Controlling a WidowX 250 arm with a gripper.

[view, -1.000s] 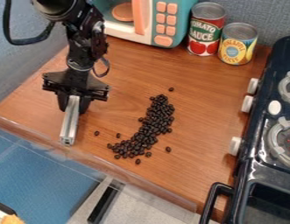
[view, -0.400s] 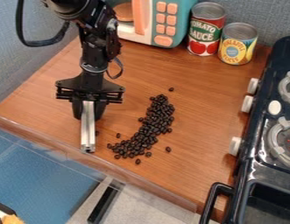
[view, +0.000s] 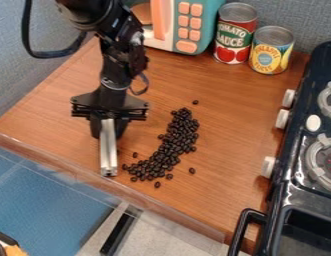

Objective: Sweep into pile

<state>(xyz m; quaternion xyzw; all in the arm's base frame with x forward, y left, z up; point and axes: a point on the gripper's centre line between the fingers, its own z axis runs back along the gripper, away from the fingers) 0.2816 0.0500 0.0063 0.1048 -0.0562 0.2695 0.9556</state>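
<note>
The black gripper (view: 108, 129) hangs over the left part of the wooden counter, shut on a silver metal bar (view: 108, 150) that points toward the counter's front edge. Just right of the bar lie the dark beans (view: 169, 147), spread in a curved band from the counter's middle down toward the front. A few loose beans lie apart from the band: one above its top end, one to its lower right, and one near the bar.
Two cans, a red one (view: 235, 34) and a yellow one (view: 270, 51), stand at the back beside a teal toy microwave (view: 206, 20). A black toy stove (view: 294, 165) lines the right side. The counter's front edge (view: 161, 204) runs diagonally below the beans.
The gripper has moved right with the metal bar, bringing it close to the lower left end of the beans. A loose bean at the left is now hidden; the band looks unchanged.
</note>
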